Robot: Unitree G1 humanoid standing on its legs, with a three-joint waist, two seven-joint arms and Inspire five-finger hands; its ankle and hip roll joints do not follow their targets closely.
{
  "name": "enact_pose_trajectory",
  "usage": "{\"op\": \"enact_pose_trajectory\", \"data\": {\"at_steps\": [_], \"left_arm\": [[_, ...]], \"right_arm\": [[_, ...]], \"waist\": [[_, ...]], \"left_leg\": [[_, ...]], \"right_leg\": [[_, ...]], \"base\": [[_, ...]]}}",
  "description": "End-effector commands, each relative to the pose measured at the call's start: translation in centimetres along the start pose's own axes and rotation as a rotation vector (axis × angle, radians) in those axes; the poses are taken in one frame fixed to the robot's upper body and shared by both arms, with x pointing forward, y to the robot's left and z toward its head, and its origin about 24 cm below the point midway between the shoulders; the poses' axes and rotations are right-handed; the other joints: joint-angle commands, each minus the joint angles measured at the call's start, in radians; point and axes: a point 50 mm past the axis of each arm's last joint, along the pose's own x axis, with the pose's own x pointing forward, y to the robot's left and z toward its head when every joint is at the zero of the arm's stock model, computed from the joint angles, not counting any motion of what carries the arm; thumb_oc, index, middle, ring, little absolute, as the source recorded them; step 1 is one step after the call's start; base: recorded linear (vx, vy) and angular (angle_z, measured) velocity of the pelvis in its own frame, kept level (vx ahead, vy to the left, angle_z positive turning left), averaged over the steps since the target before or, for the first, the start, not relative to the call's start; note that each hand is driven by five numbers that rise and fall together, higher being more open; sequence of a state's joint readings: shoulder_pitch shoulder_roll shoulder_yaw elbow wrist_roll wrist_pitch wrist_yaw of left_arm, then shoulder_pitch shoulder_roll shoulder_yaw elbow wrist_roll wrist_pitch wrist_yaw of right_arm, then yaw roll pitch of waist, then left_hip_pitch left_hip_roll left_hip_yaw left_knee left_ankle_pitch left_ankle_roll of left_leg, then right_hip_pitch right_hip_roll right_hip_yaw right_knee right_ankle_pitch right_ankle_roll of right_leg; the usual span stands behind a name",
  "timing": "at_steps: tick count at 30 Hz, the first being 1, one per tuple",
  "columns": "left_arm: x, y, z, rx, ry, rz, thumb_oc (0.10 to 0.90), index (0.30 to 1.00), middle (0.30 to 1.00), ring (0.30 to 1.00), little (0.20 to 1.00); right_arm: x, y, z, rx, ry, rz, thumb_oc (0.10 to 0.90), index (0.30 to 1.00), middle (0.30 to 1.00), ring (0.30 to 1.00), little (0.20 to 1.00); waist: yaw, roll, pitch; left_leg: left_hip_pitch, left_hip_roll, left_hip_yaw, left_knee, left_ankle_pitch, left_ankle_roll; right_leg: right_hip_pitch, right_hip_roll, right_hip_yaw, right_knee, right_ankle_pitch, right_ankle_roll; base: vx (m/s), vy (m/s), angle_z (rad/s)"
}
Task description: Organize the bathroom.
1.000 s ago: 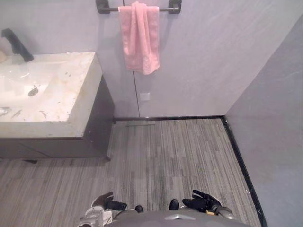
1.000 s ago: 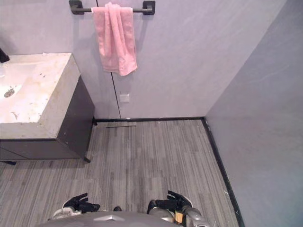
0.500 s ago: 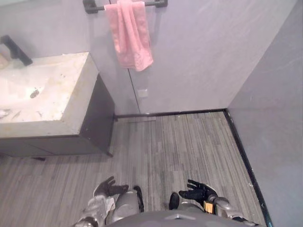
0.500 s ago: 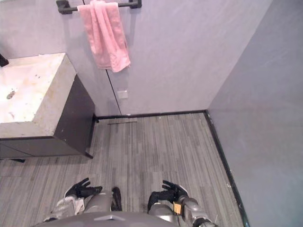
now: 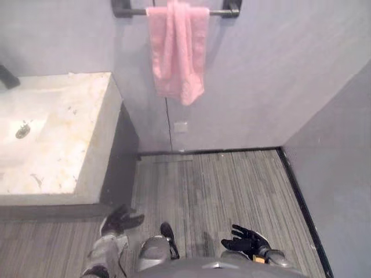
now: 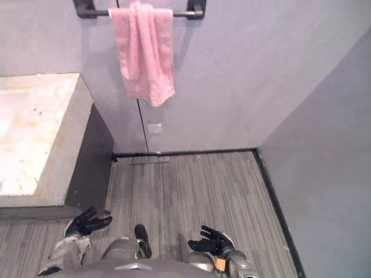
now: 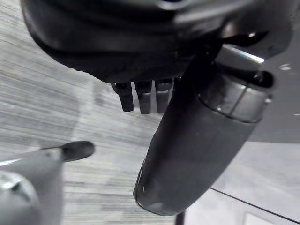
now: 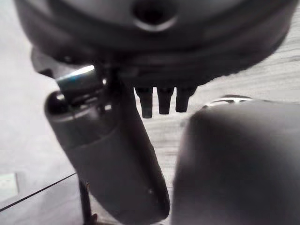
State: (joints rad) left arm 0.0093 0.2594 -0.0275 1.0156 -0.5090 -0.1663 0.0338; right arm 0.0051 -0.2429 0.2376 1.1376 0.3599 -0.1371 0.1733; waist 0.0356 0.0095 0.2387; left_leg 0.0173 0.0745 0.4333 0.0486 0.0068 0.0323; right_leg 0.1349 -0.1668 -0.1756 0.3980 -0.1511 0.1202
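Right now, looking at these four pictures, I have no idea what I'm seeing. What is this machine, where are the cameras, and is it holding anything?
You are looking through the cameras of a two-legged humanoid robot standing in a bathroom. The two wide pictures come from a pair of cameras on its head, looking down and forward, so they show nearly the same scene. Low in them you see its dark left hand and right hand, both with relaxed, spread fingers, holding nothing. The two close, dark pictures come from cameras on its wrists, each looking along its own hand at the striped floor.

Ahead, a pink towel hangs over a dark towel bar on the wall. To the robot's left stands a pale stone sink counter on a dark cabinet.
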Motion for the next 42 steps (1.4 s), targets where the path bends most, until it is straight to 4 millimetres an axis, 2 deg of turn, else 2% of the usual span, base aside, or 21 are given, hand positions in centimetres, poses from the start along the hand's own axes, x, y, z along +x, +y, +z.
{"op": "enact_pose_trajectory", "data": {"at_steps": [1, 4, 5, 6, 7, 8, 9, 10, 13, 16, 20, 23, 24, 25, 27, 28, 29, 30, 35, 41, 42], "left_arm": [[0.1, 0.4, 2.9, 0.053, -0.138, -0.02, 0.8, 0.9, 0.9, 0.9, 0.9], [0.2, -0.4, 4.9, 0.045, -0.23, -0.041, 0.8, 0.9, 0.9, 0.9, 0.9], [0.0, -1.5, 6.9, 0.054, -0.323, -0.064, 0.8, 0.9, 0.9, 0.9, 0.9], [-0.2, -2.0, 7.7, 0.067, -0.365, -0.074, 0.8, 0.9, 0.9, 0.9, 0.9], [-0.8, -2.5, 9.2, 0.066, -0.442, -0.093, 0.8, 0.9, 0.9, 0.9, 0.9], [-0.9, -2.5, 9.4, 0.062, -0.455, -0.093, 0.8, 0.9, 0.9, 0.9, 0.9], [-1.5, -2.7, 10.5, 0.063, -0.507, -0.101, 0.8, 0.9, 0.9, 0.9, 0.9], [-1.6, -2.7, 10.6, 0.072, -0.516, -0.102, 0.8, 0.9, 0.9, 0.9, 0.9], [-2.9, -4.5, 13.1, 0.072, -0.613, -0.178, 0.8, 0.9, 0.9, 0.9, 0.9], [-3.5, -6.0, 14.0, 0.027, -0.62, -0.265, 0.8, 0.9, 0.9, 0.9, 0.9], [-4.7, -9.1, 15.5, 0.033, -0.646, -0.425, 0.8, 0.9, 0.9, 0.9, 0.9], [-6.1, -9.3, 17.6, 0.048, -0.788, -0.388, 0.8, 0.9, 0.9, 0.9, 0.9], [-7.1, -9.3, 19.2, 0.014, -0.875, -0.347, 0.8, 0.9, 0.9, 0.9, 0.9], [-7.2, -9.3, 19.5, 0.007, -0.895, -0.339, 0.8, 0.9, 0.9, 0.9, 0.9], [-8.2, -9.5, 20.6, -0.009, -0.986, -0.317, 0.8, 0.9, 0.9, 0.9, 0.9], [-9.2, -10.0, 21.4, 0.005, -1.062, -0.305, 0.8, 0.9, 0.9, 0.9, 0.9], [-9.4, -10.1, 21.6, 0.005, -1.078, -0.306, 0.8, 0.9, 0.9, 0.9, 0.9], [-10.1, -10.4, 22.0, 0.016, -1.13, -0.3, 0.8, 0.9, 0.9, 0.9, 0.9], [-10.9, -11.7, 23.4, 0.047, -1.206, -0.294, 0.8, 0.9, 0.9, 0.9, 0.9], [-11.3, -12.8, 25.7, 0.077, -1.244, -0.316, 0.8, 0.9, 0.9, 0.9, 0.9], [-11.5, -13.0, 27.2, 0.097, -1.28, -0.301, 0.8, 0.9, 0.9, 0.9, 0.9]], "right_arm": [[0.2, 1.0, 6.2, -0.024, -0.298, -0.032, 0.8, 0.9, 0.9, 0.9, 0.9], [-0.1, 1.3, 8.3, -0.041, -0.409, -0.061, 0.8, 0.9, 0.9, 0.9, 0.9], [-1.1, 1.5, 10.8, -0.033, -0.556, -0.097, 0.8, 0.9, 0.9, 0.9, 0.9], [-1.5, 1.5, 11.7, -0.029, -0.606, -0.106, 0.8, 0.9, 0.9, 0.9, 0.9], [-2.7, 1.6, 13.9, -0.03, -0.735, -0.115, 0.8, 0.9, 0.9, 0.9, 0.9], [-2.9, 1.6, 14.2, -0.031, -0.754, -0.116, 0.8, 0.9, 0.9, 0.9, 0.9], [-4.1, 2.1, 16.1, -0.053, -0.857, -0.122, 0.8, 0.9, 0.9, 0.9, 0.9], [-4.2, 2.1, 16.3, -0.056, -0.862, -0.123, 0.8, 0.9, 0.9, 0.9, 0.9], [-6.1, 2.6, 19.2, -0.111, -1.011, -0.141, 0.8, 0.9, 0.9, 0.9, 0.9], [-7.2, 2.7, 20.7, -0.133, -1.086, -0.132, 0.8, 0.9, 0.9, 0.9, 0.9], [-9.0, 2.5, 23.2, -0.197, -1.208, -0.145, 0.8, 0.9, 0.9, 0.9, 0.9], [-10.0, 2.4, 24.4, -0.224, -1.271, -0.134, 0.8, 0.9, 0.9, 0.9, 0.9], [-10.6, 2.5, 25.0, -0.252, -1.305, -0.131, 0.8, 0.9, 0.9, 0.9, 0.9], [-10.7, 2.5, 25.2, -0.247, -1.31, -0.129, 0.8, 0.9, 0.9, 0.9, 0.9], [-11.2, 2.7, 25.8, -0.218, -1.357, -0.122, 0.8, 0.9, 0.9, 0.9, 0.9], [-11.7, 3.1, 26.2, -0.22, -1.395, -0.117, 0.8, 0.9, 0.9, 0.9, 0.9], [-11.9, 3.2, 26.2, -0.228, -1.407, -0.121, 0.8, 0.9, 0.9, 0.9, 0.9], [-12.4, 3.4, 26.4, -0.237, -1.43, -0.121, 0.8, 0.9, 0.9, 0.9, 0.9], [-13.2, 3.5, 27.8, -0.199, -1.479, -0.108, 0.8, 0.9, 0.9, 0.9, 0.9], [-13.4, 4.1, 30.1, -0.151, -1.479, -0.132, 0.8, 0.9, 0.9, 0.9, 0.9], [-13.7, 5.1, 31.0, -0.162, -1.501, -0.118, 0.8, 0.9, 0.9, 0.9, 0.9]], "waist": [[-0.026, 0.078, -0.061], [-0.035, 0.069, -0.052], [-0.052, 0.051, -0.043], [-0.06, 0.043, -0.041], [-0.088, 0.024, -0.034], [-0.092, 0.022, -0.032], [-0.109, 0.018, -0.028], [-0.11, 0.018, -0.027], [-0.109, 0.008, -0.062], [-0.1, -0.005, -0.079], [-0.082, -0.043, -0.076], [-0.073, -0.056, -0.069], [-0.062, -0.062, -0.065], [-0.06, -0.063, -0.064], [-0.058, -0.055, -0.069], [-0.062, -0.037, -0.077], [-0.064, -0.035, -0.078], [-0.064, -0.035, -0.077], [-0.073, -0.028, -0.109], [-0.078, -0.018, -0.132], [-0.085, -0.015, -0.143]], "left_leg": [[-0.079, 0.004, -0.199, -0.089, 0.076, -0.075], [-0.058, -0.011, -0.214, -0.099, 0.082, -0.085], [-0.019, -0.029, -0.224, -0.111, 0.071, -0.093], [-0.002, -0.036, -0.225, -0.12, 0.064, -0.093], [0.042, -0.047, -0.23, -0.136, 0.033, -0.092], [0.05, -0.047, -0.233, -0.136, 0.026, -0.092], [0.082, -0.044, -0.242, -0.136, -0.005, -0.083], [0.084, -0.042, -0.243, -0.136, -0.006, -0.083], [0.112, -0.027, -0.243, -0.136, -0.03, -0.078], [0.121, -0.029, -0.242, -0.112, -0.045, -0.081], [0.017, -0.018, -0.25, 0.149, -0.057, -0.112], [-0.038, -0.032, -0.274, 0.271, -0.064, -0.113], [-0.077, -0.022, -0.279, 0.29, -0.059, -0.113], [-0.08, -0.018, -0.278, 0.282, -0.058, -0.113], [-0.036, 0.012, -0.257, 0.123, -0.043, -0.114], [0.002, 0.061, -0.219, -0.044, 0.027, -0.132], [0.012, 0.07, -0.209, -0.071, 0.043, -0.136], [0.014, 0.087, -0.207, -0.069, 0.057, -0.144], [0.075, 0.081, -0.201, -0.133, 0.039, -0.153], [0.1, 0.056, -0.2, -0.136, 0.011, -0.145], [0.107, 0.038, -0.195, -0.136, -0.004, -0.134]], "right_leg": [[-0.073, 0.055, -0.013, 0.127, 0.006, 0.07], [-0.07, 0.043, -0.065, -0.027, 0.008, 0.05], [-0.093, 0.021, -0.125, -0.23, 0.073, 0.039], [-0.114, 0.014, -0.129, -0.278, 0.111, 0.044], [-0.166, -0.006, -0.123, -0.383, 0.217, 0.071], [-0.166, -0.008, -0.122, -0.399, 0.232, 0.075], [-0.206, -0.015, -0.099, -0.401, 0.263, 0.082], [-0.206, -0.014, -0.098, -0.398, 0.261, 0.081], [-0.16, 0.024, -0.091, -0.43, 0.23, 0.058], [-0.131, 0.044, -0.078, -0.442, 0.21, 0.04], [-0.087, 0.061, -0.059, -0.445, 0.179, -0.003], [-0.07, 0.069, -0.045, -0.444, 0.164, -0.021], [-0.053, 0.074, -0.045, -0.445, 0.152, -0.025], [-0.049, 0.075, -0.045, -0.446, 0.151, -0.024], [-0.029, 0.087, -0.047, -0.464, 0.148, -0.012], [-0.01, 0.094, -0.067, -0.483, 0.144, 0.0], [-0.006, 0.093, -0.071, -0.485, 0.143, 0.002], [0.0, 0.083, -0.089, -0.483, 0.14, 0.006], [-0.007, 0.06, -0.132, -0.485, 0.15, 0.025], [-0.012, 0.039, -0.142, -0.477, 0.157, 0.044], [-0.016, 0.026, -0.139, -0.475, 0.164, 0.055]], "base": [[0.2, -0.029, 0.12], [0.15, -0.122, 0.28], [0.14, -0.238, 0.42], [0.23, -0.372, 0.47], [0.17, -0.245, 0.34], [0.27, -0.288, 0.39], [0.16, -0.136, 0.42], [0.25, -0.227, 0.54], [0.16, -0.173, 0.1], [0.14, -0.153, -0.05], [0.09, -0.169, -0.03], [0.06, -0.076, 0.0], [0.06, -0.03, -0.08], [0.09, 0.005, -0.02], [0.13, 0.099, 0.06], [0.14, 0.129, 0.07], [0.13, 0.11, 0.17], [0.09, 0.077, 0.29], [0.09, 0.101, 0.01], [0.09, 0.098, 0.1], [0.16, 0.198, 0.09]]}}
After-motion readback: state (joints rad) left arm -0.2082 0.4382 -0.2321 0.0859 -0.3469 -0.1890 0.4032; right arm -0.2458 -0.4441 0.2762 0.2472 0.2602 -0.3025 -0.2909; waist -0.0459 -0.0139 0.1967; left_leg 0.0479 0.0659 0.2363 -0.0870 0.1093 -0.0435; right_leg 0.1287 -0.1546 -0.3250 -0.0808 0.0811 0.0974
